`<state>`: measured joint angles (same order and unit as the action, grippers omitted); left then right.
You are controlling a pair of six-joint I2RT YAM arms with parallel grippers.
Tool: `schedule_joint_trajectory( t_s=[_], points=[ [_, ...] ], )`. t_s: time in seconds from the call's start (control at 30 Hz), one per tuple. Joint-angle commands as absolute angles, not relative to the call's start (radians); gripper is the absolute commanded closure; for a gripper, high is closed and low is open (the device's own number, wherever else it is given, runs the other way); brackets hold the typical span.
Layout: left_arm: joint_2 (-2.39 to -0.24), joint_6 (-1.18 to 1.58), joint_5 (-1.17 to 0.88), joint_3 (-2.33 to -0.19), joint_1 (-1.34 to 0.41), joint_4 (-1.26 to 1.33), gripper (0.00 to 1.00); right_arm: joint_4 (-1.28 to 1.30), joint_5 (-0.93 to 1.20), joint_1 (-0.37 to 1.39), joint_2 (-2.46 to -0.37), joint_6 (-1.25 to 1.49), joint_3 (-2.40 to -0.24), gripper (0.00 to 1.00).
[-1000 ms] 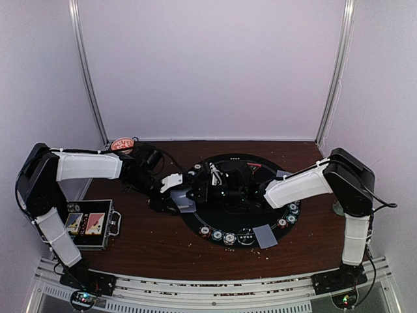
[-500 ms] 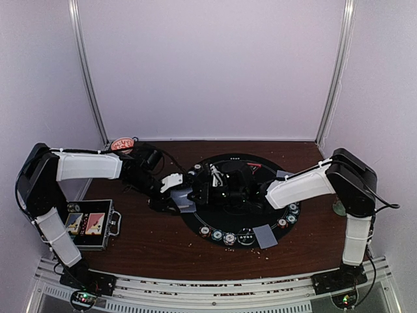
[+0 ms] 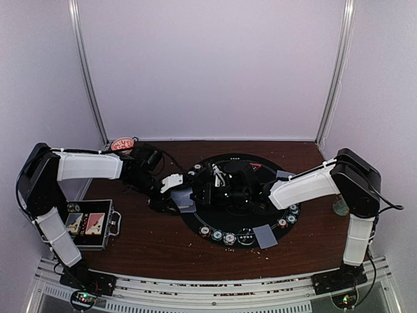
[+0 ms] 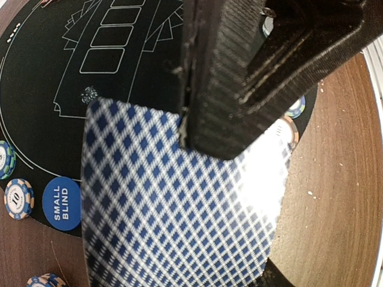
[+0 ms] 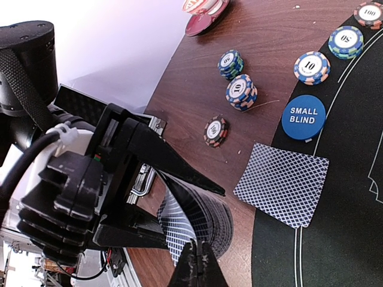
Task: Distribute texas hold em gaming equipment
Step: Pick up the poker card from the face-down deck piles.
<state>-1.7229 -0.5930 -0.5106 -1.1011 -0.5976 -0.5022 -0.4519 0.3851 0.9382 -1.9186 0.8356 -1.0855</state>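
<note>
My left gripper (image 3: 171, 197) is shut on a bent deck of blue-checked playing cards (image 5: 200, 222) at the left edge of the round black mat (image 3: 242, 218). The deck's back fills the left wrist view (image 4: 179, 209). My right gripper (image 5: 197, 266) is shut on the edge of the deck's top card; its black fingers (image 4: 233, 78) also show in the left wrist view. One card (image 5: 281, 183) lies face down by the blue SMALL BLIND button (image 5: 303, 115). Striped chips (image 5: 241, 91) lie on the wood, and more chips (image 3: 217, 235) ring the mat.
The black case with two card packs (image 3: 90, 225) lies open at the near left. A red bowl (image 3: 122, 144) with chips stands at the far left. Two more cards (image 3: 266, 236) (image 3: 283, 175) lie on the mat's right side.
My right arm has shifted slightly to the right, its gripper still at the deck. The left arm has stayed in place.
</note>
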Motion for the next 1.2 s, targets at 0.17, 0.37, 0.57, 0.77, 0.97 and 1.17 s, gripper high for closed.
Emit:
schedule_joint_trajectory(
  t_s=[0.17,0.37,0.57,0.77,0.97,1.17],
  points=[
    [-1.735,-0.599,-0.514,-1.109,-0.598,-0.473,0.51,-0.492,0.417,0.945,-1.919,0.856,-1.085,1.00],
    [-1.736,-0.599,-0.513,-1.109,-0.597,-0.474,0.51,-0.535,0.420,0.940,-1.903,0.895,-1.054,1.00],
    [-1.733,-0.597,-0.513,-1.109,-0.597,-0.473,0.51,-0.557,0.429,0.938,-1.894,0.910,-1.036,1.00],
    [-1.736,-0.599,-0.514,-1.109,-0.597,-0.474,0.52,-0.586,0.462,0.939,-1.932,0.929,-1.056,1.00],
    [-1.737,-0.598,-0.514,-1.109,-0.597,-0.474,0.51,-0.593,0.471,0.939,-1.956,0.935,-1.072,0.94],
    [-1.736,-0.598,-0.513,-1.109,-0.597,-0.475,0.51,-0.598,0.471,0.940,-1.966,0.939,-1.077,0.90]
  ],
)
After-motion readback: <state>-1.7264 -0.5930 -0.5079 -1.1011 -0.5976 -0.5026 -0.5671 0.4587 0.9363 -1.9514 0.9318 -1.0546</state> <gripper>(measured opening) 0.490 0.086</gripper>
